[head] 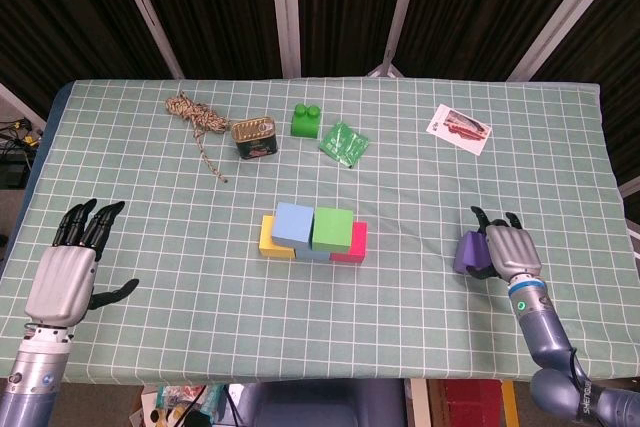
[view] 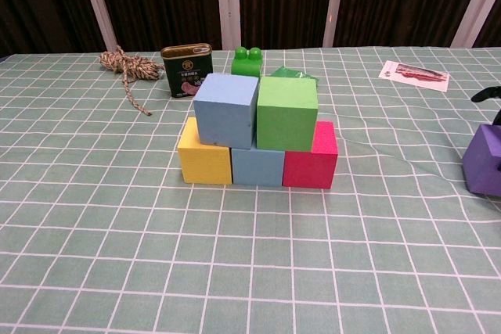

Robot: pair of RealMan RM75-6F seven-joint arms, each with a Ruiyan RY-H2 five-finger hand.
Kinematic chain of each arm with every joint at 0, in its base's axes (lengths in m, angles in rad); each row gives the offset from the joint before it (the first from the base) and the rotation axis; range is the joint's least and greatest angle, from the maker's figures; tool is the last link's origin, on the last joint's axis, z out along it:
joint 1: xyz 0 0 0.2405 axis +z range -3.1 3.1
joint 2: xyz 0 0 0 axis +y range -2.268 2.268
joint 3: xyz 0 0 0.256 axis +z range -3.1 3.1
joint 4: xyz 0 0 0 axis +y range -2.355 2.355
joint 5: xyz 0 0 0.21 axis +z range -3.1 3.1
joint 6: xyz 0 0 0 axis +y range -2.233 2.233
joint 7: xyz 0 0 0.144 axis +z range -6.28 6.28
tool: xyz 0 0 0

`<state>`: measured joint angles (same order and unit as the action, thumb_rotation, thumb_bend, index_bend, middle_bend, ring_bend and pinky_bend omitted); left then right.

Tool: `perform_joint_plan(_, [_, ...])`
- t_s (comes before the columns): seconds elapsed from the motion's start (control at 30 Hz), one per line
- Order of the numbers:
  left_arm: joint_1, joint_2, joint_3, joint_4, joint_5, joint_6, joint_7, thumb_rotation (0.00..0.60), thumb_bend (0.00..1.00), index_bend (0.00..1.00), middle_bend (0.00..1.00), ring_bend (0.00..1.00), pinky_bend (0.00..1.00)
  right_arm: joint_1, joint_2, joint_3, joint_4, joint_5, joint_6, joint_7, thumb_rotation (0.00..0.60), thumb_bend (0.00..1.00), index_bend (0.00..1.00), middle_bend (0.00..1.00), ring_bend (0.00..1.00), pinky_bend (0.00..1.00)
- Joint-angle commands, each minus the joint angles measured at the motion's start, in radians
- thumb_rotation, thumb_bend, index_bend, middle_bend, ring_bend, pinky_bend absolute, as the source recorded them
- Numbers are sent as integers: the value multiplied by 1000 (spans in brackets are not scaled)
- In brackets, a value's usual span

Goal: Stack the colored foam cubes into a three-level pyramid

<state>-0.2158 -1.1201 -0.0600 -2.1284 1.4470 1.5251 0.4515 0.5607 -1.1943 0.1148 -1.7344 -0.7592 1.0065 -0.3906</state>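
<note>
In mid-table stands a two-level stack: a yellow cube (view: 205, 159), a blue cube (view: 257, 167) and a red cube (view: 311, 159) below, a light blue cube (view: 225, 109) and a green cube (view: 286, 113) on top. At the right, my right hand (head: 510, 247) grips a purple cube (head: 467, 253) (view: 483, 160) low over the table. The chest view shows only that cube's left part and a fingertip (view: 484, 95) at the frame edge. My left hand (head: 68, 267) hovers open at the table's left front, holding nothing.
At the back lie a coiled rope (head: 196, 117), a tin can (head: 254, 136), a green toy brick (head: 306, 120) and a green packet (head: 344, 142). A printed card (head: 459, 127) sits at the back right. The table's right edge runs close to my right hand.
</note>
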Motion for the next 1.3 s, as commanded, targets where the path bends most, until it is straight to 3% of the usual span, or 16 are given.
perform_joint_plan(0.03, [2,3,-2,-2,-1,0,1,600,65,49,107,12,36,-2,9,-6,-10,-2,-2,-1,600,238,0,297,170,0])
perform_joint_plan(0.17, [6,8,-8,-7,1,3,-2,600,65,49,107,12,36,1,27,-17,-21,-4,-14,-11,600,238,0,177,114,0])
perform_joint_plan(0.27, [8,9,-8,-10,7,3,-1,600,65,49,107,12,36,7,40,-22,-27,0,-25,-19,600,238,0,157,102,0])
perform_joint_plan(0.83, [12,-2,-13,-3,6,-14,12,600,65,49,107,12,35,39,91,-58,-4,-23,-104,-32,600,237,0,171,92,0])
perform_joint_plan(1.3, [15,-8,-15,4,9,-21,16,600,65,49,107,12,35,35,74,-64,36,-81,-114,15,600,238,0,270,122,0])
